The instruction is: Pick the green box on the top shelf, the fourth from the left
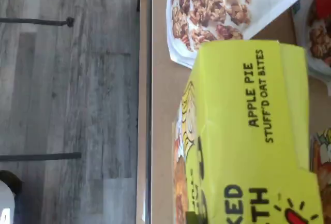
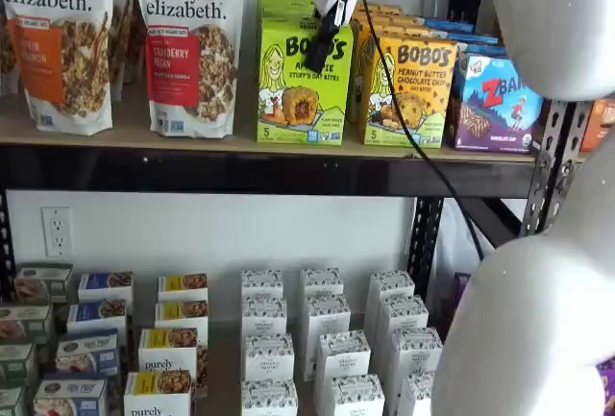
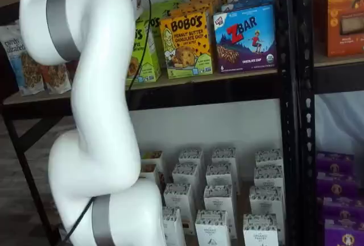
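Risk item: lime-green upright cardboard carton (image 2: 302,83) lettered "BOBO'S APPLE PIE stuff'd oat bites" is standing at the front edge of the tan wood-look top shelf (image 2: 288,142), so an off-centre pinch could be tipping it forward or nudging the yellow-orange peanut butter carton (image 2: 412,89) just beside it. Jaws of the white gripper with black fingers (image 2: 318,51) are hanging over its upper front, side-on; whether spread or pinching, I cannot tell. Carton is looking crisp, undented, with a cartoon blonde girl printed on its face.
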`<move>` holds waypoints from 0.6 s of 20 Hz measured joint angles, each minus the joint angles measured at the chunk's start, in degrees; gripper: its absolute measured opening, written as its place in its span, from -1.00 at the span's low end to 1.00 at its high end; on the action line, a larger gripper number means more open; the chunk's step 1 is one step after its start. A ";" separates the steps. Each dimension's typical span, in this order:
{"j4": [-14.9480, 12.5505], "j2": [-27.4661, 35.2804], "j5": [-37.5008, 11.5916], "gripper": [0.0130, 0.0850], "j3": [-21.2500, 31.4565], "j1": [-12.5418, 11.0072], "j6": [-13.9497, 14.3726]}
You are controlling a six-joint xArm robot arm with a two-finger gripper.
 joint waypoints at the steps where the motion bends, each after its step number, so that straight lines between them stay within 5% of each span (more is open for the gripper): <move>1: -0.06 0.12 0.34 -0.44 -0.25 0.00 0.04; 12: 0.82 -0.35 1.94 -0.44 -1.40 -0.30 0.24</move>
